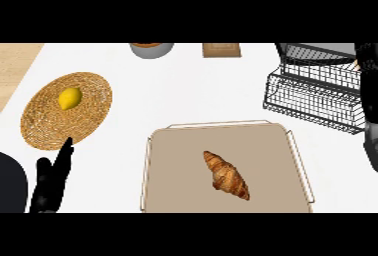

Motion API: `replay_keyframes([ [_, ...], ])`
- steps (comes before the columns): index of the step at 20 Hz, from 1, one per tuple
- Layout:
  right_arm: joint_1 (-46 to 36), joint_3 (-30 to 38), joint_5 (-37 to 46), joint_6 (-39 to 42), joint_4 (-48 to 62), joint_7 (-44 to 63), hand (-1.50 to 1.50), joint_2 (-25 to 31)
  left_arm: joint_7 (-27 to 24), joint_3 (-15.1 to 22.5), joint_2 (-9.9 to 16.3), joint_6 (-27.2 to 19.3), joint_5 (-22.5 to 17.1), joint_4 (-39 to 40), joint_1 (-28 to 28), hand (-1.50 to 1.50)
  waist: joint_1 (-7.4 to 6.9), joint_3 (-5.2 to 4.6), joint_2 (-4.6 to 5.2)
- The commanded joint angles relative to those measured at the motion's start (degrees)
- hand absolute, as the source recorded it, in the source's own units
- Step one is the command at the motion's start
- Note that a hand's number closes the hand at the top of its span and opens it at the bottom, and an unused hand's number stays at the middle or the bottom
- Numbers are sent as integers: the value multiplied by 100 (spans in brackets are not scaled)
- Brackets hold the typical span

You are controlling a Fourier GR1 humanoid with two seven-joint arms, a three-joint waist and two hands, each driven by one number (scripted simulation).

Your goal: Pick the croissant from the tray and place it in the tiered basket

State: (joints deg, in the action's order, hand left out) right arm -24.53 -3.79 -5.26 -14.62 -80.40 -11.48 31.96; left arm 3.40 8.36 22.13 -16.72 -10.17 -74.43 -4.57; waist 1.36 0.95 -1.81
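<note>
The croissant (226, 175) is seen lying near the middle of the tray (177, 195), untouched, so the pick is judged not yet begun. The left hand (52, 182) is held at the view's 8 o'clock, fingers straight and together, nothing held, resting just off the tray's left rim.

The right hand is not clearly made out. Only a dark arm (370, 95) is seen along the 3 o'clock edge, in front of the tiered basket (314, 92), so its fingers cannot be told.

A reach down onto the croissant is called for next, then a carry toward 2 o'clock.

A woven mat (66, 111) with a lemon (69, 98) is noted at 10 o'clock, a bowl (151, 49) and a board (221, 49) at 12 o'clock. Nothing is seen between tray and basket.
</note>
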Motion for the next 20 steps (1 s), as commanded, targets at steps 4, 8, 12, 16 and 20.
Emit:
replay_keyframes([
  [4,62,-546,-111,616,-1022,179,150,-216,-126,93,-239,-199,189,-522,150,0,-88,-97,153],
  [8,379,49,472,-1216,-428,1294,-150,-530,-226,385,-566,-153,149,-633,-82,0,64,-107,135],
  [12,1654,-92,-246,-1358,-1694,657,-150,-1536,-282,361,-561,-164,216,-655,-147,0,37,-92,136],
  [16,2426,-767,113,-1025,-2963,812,-150,-1445,-184,522,-966,-356,425,-467,120,0,-41,-98,159],
  [20,2507,-1030,504,-327,-3464,2349,-150,-168,-455,378,-933,-248,353,-215,137,0,6,-121,158],
])
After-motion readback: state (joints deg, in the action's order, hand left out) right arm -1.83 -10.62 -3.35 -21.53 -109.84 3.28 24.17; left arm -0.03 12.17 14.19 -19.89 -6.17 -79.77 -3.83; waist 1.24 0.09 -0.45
